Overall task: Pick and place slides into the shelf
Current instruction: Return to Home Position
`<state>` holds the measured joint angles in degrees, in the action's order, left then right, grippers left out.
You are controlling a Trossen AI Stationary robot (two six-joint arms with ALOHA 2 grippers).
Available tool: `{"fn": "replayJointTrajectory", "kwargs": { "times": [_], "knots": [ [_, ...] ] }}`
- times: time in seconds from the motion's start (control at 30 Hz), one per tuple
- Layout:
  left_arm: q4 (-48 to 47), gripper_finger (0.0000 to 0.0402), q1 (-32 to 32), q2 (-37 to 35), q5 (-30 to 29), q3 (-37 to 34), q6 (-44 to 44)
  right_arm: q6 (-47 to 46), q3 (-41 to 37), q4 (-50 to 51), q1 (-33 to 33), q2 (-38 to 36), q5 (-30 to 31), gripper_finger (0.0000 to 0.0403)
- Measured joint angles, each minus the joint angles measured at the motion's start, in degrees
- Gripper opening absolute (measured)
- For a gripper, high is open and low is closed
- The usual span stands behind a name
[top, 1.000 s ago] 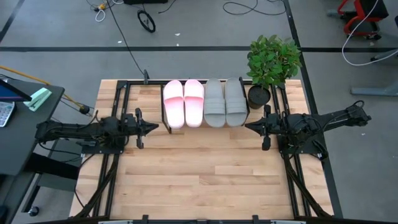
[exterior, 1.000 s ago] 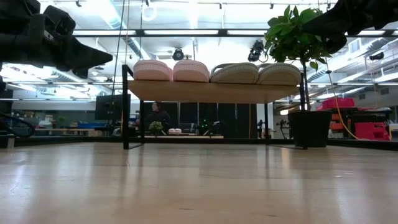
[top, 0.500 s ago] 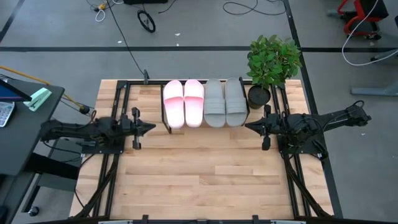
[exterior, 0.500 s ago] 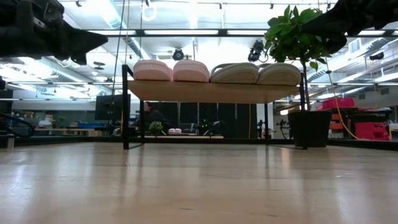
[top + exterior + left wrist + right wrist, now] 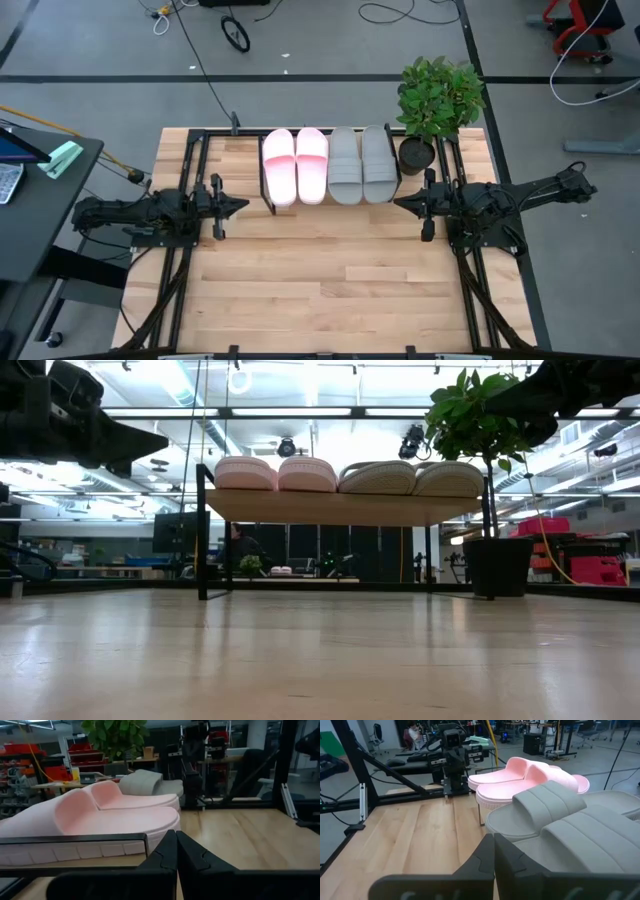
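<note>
Four slides lie side by side on top of the shelf (image 5: 340, 507) at the table's far edge, resting on their soles: the pale pink pair (image 5: 295, 165) on the left, the grey pair (image 5: 362, 163) on the right. My left gripper (image 5: 245, 205) is shut and held level just left of the shelf's near left corner, pointing at it; its wrist view shows the pink slides (image 5: 95, 815) close ahead. My right gripper (image 5: 397, 204) is shut and hangs off the shelf's near right corner, with the grey slides (image 5: 570, 820) just ahead. Neither gripper holds anything.
A potted plant (image 5: 437, 100) stands at the far right corner, right of the shelf, in a dark pot (image 5: 415, 155). The wooden tabletop (image 5: 320, 280) stretches bare toward the near edge. A person (image 5: 238, 540) shows in the room beyond the table.
My left gripper, still shut, has drawn back a little toward the table's left edge, away from the shelf. The slides and my right arm have kept still.
</note>
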<state>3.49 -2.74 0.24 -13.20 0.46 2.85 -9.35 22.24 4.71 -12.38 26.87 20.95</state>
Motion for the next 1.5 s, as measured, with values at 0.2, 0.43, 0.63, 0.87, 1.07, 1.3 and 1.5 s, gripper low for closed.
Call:
{"fn": "replayJointTrajectory", "kwargs": {
  "times": [0.2, 0.43, 0.63, 0.87, 1.07, 1.3, 1.5],
  "knots": [
    [-1.31, 0.0002, -0.02, 0.1, 5.0, 0.01, 1.27, 0.84, 0.0, 0.06, -0.12, -0.02, -0.36, 0.0],
    [-1.71, 0.0022, -0.02, 0.12, 5.96, 0.01, 0.84, 2.15, 0.0, 3.3, -1.65, -1.85, -1.92, 0.0],
    [-1.8, 0.0018, -0.02, 0.12, 5.97, 0.01, 0.81, 1.89, -0.36, 6.46, -2.05, -7.87, -1.59, 0.0],
    [-1.84, 0.0007, -0.02, 0.12, 5.96, 0.01, 0.83, -0.35, -10.2, -0.68, -2.0, -17.61, -2.26, 0.0],
    [-1.55, 0.0023, -0.02, 0.12, 5.8, -0.01, 1.27, 4.71, -19.27, -17.34, -0.72, -20.81, -5.65, 0.0],
    [-1.31, 0.001, -0.02, 0.12, 5.76, -0.03, 0.85, 2.89, -20.5, -17.24, 5.94, -21.05, -12.2, 0.0],
    [-1.2, 0.001, 0.0, 0.12, 5.76, -0.03, -0.08, 2.08, -20.48, -14.17, 10.29, -21.05, -17.29, 0.0]
  ]
}}
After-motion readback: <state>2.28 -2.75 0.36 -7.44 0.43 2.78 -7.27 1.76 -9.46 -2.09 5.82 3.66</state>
